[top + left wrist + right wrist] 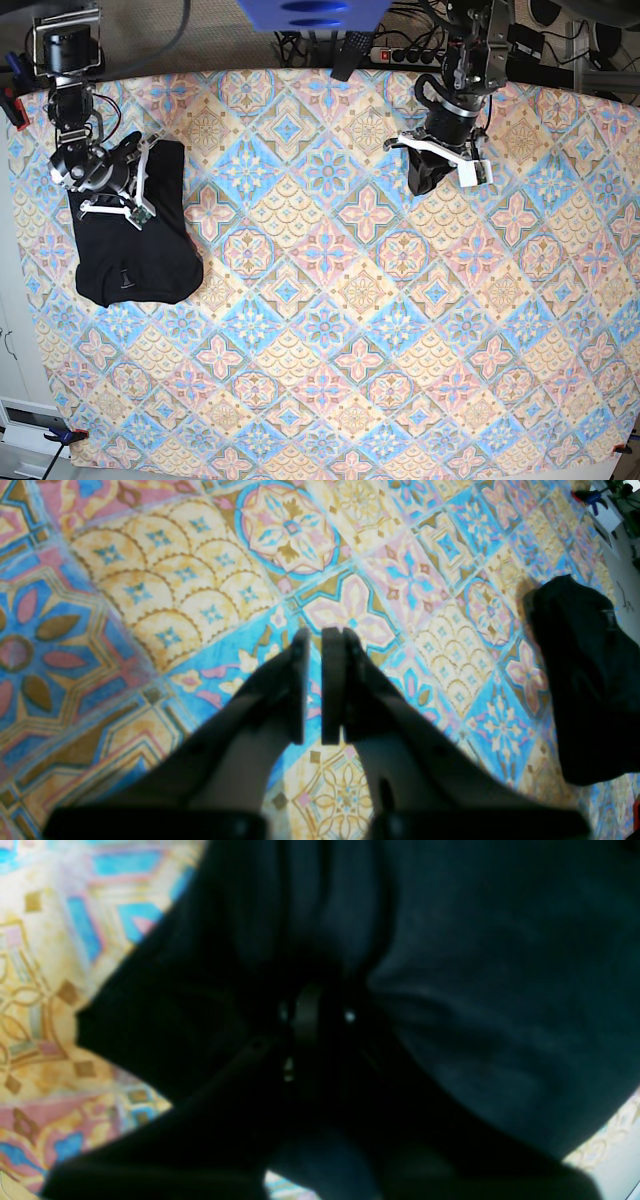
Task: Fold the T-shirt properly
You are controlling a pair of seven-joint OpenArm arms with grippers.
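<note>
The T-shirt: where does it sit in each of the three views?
Left wrist: the T-shirt is a dark bundle at the right edge.
Right wrist: it fills most of the picture.
Base: folded at the left side.
Shared landmark: the patterned tablecloth.

Base view is the good one: bright, even overhead light, sharp all over, only soft short shadows on the patterned tablecloth. Left wrist view is bright too, but the left gripper up close is blurry and the tile pattern bends toward the edges, fisheye style. Right wrist view is the worst: the black T-shirt fills it, dim and murky, nothing in focus, bright washed-out cloth only at the corners.
</note>
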